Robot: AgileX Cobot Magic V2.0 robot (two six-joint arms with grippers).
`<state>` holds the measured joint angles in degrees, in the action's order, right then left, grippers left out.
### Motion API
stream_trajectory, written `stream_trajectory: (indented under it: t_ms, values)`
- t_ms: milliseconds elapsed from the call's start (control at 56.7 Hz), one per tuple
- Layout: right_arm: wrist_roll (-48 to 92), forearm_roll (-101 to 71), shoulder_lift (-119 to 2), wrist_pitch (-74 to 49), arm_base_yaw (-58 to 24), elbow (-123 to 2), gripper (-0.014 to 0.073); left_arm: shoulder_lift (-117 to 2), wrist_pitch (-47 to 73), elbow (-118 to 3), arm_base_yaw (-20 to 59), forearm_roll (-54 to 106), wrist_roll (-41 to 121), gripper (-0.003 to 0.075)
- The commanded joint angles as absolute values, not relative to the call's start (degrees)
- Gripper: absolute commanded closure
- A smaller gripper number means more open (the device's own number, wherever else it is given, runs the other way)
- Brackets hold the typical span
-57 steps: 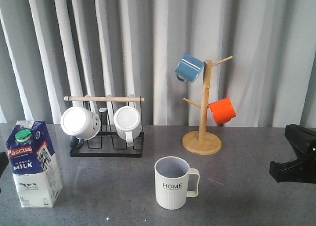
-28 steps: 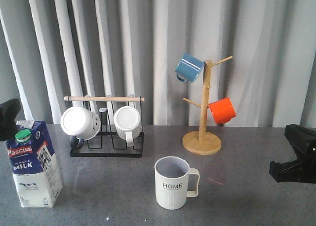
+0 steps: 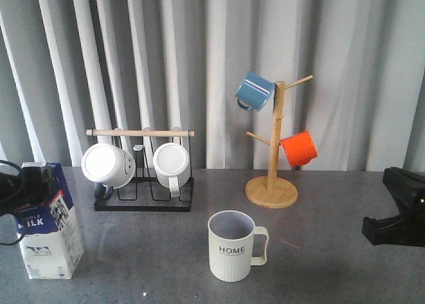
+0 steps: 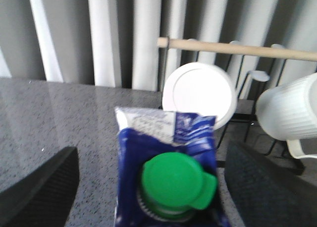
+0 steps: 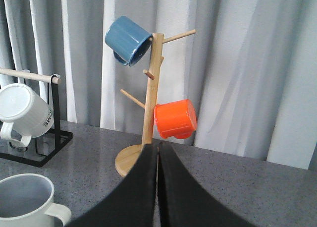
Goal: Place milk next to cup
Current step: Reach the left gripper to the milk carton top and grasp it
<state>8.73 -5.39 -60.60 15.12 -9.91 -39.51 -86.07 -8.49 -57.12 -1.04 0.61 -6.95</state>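
The milk (image 3: 50,237) stands upright at the table's front left, a blue and white carton; its green cap (image 4: 173,187) shows in the left wrist view. My left gripper (image 3: 20,178) is at the carton's top, open. Its black fingers (image 4: 39,192) stand wide on either side of the carton (image 4: 163,138) without touching it. The cup (image 3: 231,247), cream and ribbed with "HOME" on it, sits at front centre, well right of the milk; the right wrist view catches its rim (image 5: 22,199). My right gripper (image 3: 398,211) rests at the far right, shut and empty (image 5: 158,152).
A black wire rack (image 3: 143,194) holding two white mugs stands behind the milk. A wooden mug tree (image 3: 272,184) with a blue mug (image 3: 254,90) and an orange mug (image 3: 298,149) stands at back right. Grey curtains close off the back.
My left gripper has come in from the left edge and moved onto the carton's top, now covering the green cap in the front view. The milk, cup and right arm have not moved.
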Motion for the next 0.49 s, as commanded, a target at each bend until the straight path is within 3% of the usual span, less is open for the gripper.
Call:
stream_trajectory:
  t_ms: [0, 476]
  values:
    - [9.31, -4.97, -59.52, 19.26, -9.70, -41.12, 0.0602, -84.92, -12.50, -59.11, -1.61, 2.61, -7.19, 0.0136]
    - [9.31, -4.97, -59.52, 19.26, -9.70, -41.12, 0.0602, -85.56, -10.20, -59.11, -0.69, 2.38, -7.05, 0.0139]
